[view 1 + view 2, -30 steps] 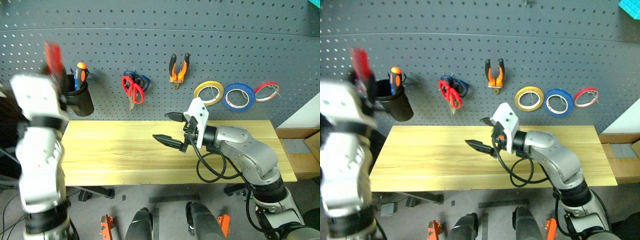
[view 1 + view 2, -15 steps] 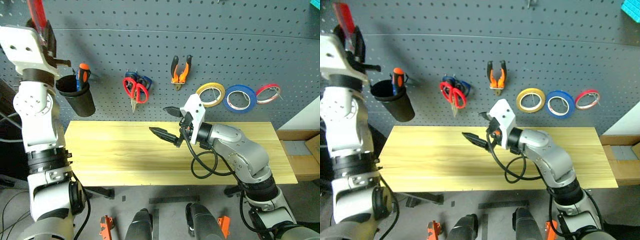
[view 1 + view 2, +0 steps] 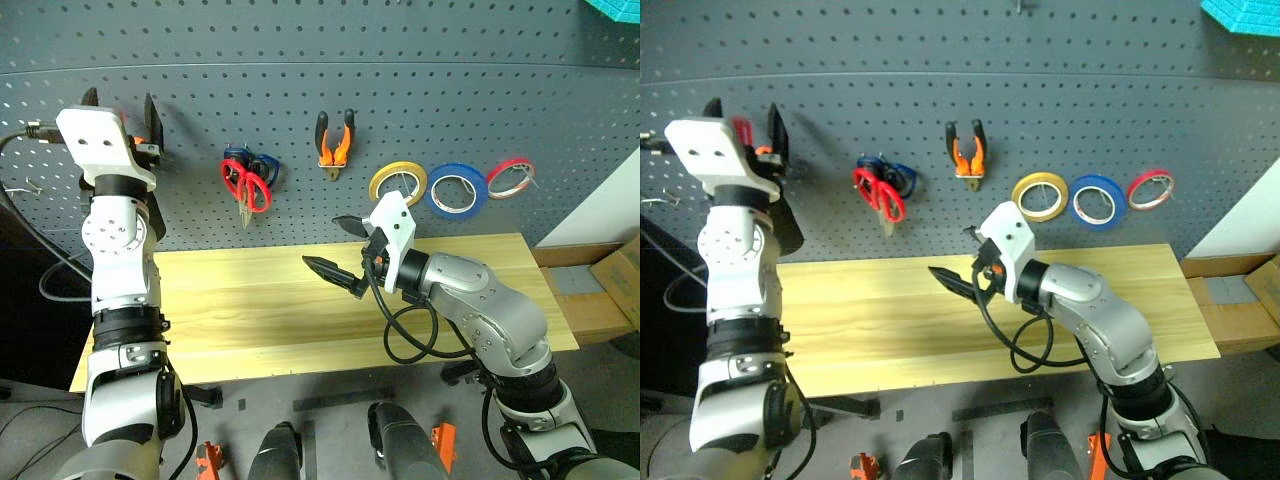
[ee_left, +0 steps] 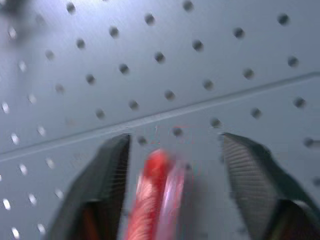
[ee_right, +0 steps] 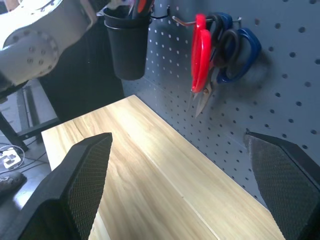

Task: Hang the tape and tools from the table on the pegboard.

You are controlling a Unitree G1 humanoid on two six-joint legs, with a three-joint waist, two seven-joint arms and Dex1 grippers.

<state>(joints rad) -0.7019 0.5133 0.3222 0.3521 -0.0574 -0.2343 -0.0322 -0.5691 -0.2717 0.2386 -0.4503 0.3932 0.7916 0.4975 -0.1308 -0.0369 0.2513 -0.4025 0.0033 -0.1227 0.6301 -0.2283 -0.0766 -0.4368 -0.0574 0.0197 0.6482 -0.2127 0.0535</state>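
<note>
Since a second ago the left gripper (image 4: 172, 155) has spread its fingers, a slim red screwdriver (image 4: 150, 192), blurred, perhaps loose, between them by the pegboard (image 3: 420, 90). Nearer, the right gripper (image 3: 340, 250) gapes empty above the table (image 3: 250, 310).

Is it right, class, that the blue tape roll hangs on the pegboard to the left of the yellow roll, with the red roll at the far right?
Not quite. The blue tape roll hangs on the pegboard to the right of the yellow roll, between it and the red roll, which is indeed at the far right. The left eye view shows this.
</note>
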